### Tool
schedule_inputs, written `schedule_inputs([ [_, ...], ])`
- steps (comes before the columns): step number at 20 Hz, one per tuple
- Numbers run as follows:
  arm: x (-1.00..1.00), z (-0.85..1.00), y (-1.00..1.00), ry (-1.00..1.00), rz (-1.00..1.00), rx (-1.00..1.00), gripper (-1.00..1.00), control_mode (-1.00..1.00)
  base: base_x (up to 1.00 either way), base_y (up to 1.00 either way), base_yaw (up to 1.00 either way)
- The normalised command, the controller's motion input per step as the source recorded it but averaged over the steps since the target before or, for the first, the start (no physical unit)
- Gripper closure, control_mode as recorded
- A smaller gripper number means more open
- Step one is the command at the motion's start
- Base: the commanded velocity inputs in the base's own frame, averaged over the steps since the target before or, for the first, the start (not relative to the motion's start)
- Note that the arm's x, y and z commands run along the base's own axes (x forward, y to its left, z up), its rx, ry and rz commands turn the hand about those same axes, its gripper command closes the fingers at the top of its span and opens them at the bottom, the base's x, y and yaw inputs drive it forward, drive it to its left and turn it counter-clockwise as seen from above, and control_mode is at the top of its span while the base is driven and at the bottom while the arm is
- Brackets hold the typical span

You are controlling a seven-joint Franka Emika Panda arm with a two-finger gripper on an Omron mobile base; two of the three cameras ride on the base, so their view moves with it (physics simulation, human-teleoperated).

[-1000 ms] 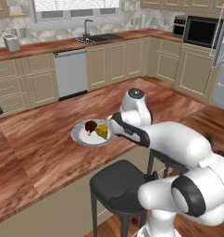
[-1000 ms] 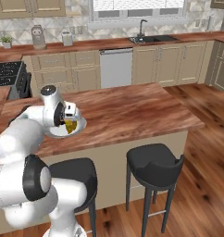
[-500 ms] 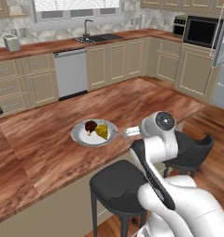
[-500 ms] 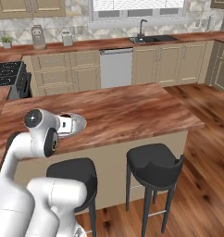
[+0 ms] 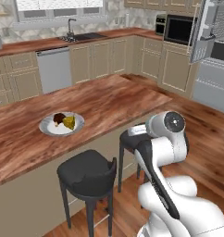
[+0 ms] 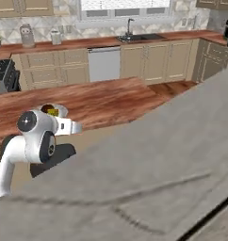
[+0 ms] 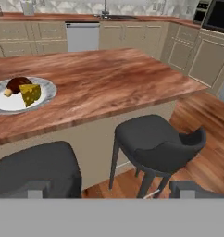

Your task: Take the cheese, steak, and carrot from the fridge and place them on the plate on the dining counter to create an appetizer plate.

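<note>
The round grey-white plate lies on the reddish-brown dining counter. On it the dark steak and the yellow cheese touch each other. The plate also peeks out behind my arm in the right base view. My gripper is open and holds nothing, with its fingertips far apart. It hangs off the counter's near edge, above the stools and to the right of the plate. The fridge stands at the far right with a door open. The carrot is out of view.
Two black stools stand against the counter's near side, right under my hand. A broad blurred grey surface lies close across the lower right of the right base view. The wall counter with the sink runs along the back.
My arm has pulled back from the plate and swung right, off the counter's edge, leaving the cheese beside the steak. Both base views have shifted, so the base has moved.
</note>
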Motion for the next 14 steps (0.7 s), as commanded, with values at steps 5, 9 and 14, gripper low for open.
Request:
schedule_inputs([
  [5, 0.00, 0.00, 0.00, 0.00, 0.00, 0.00, -1.00, 1.00, -0.14, -0.98, -0.17],
  [9, 0.00, 0.00, 0.00, 0.00, 0.00, 0.00, -1.00, 1.00, 0.00, -0.93, -0.26],
  [14, 0.00, 0.00, 0.00, 0.00, 0.00, 0.00, -1.00, 1.00, 0.10, -0.96, -0.44],
])
